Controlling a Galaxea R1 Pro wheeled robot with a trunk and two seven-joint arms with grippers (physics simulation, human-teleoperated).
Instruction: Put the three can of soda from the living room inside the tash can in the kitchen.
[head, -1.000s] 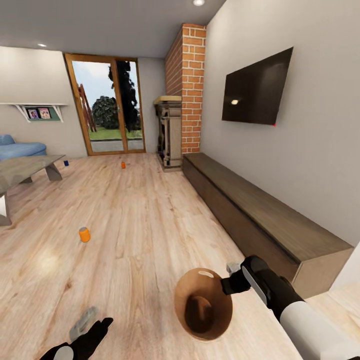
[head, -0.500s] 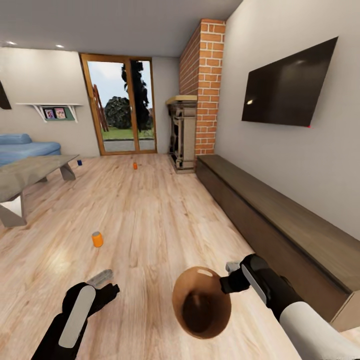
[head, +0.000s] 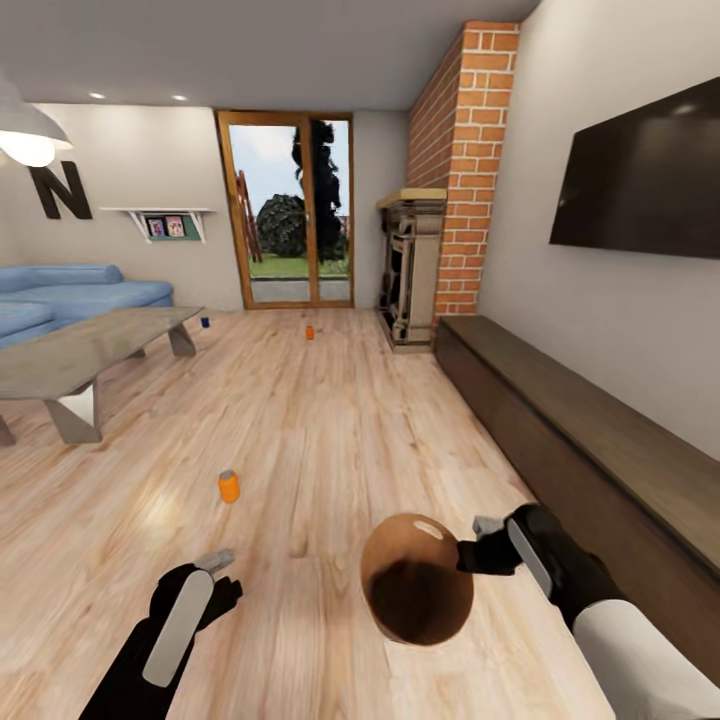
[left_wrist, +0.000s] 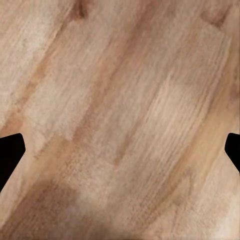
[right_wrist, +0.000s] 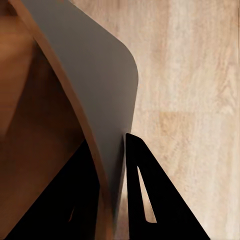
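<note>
In the head view the tash can (head: 415, 592), brown inside, hangs tilted over the living room floor, and my right gripper (head: 480, 553) is shut on its rim. The right wrist view shows the grey wall (right_wrist: 95, 95) pinched between the two black fingers (right_wrist: 145, 195). One orange can of soda (head: 229, 486) stands on the floor ahead of my left gripper (head: 216, 572). A second orange can (head: 310, 332) and the dark blue can (head: 205, 321) stand far off near the glass doors. My left gripper (left_wrist: 120, 150) is open over bare floor.
A grey coffee table (head: 90, 345) and blue sofa (head: 70, 295) sit at the left. A low dark cabinet (head: 590, 430) runs along the right wall under a TV (head: 640, 180). The brick fireplace (head: 415, 265) and glass doors (head: 295, 220) are at the far end.
The whole view has swung left, so the room shifted right in the picture. My left arm has risen into view near the closest orange can. The right gripper keeps hold of the tash can.
</note>
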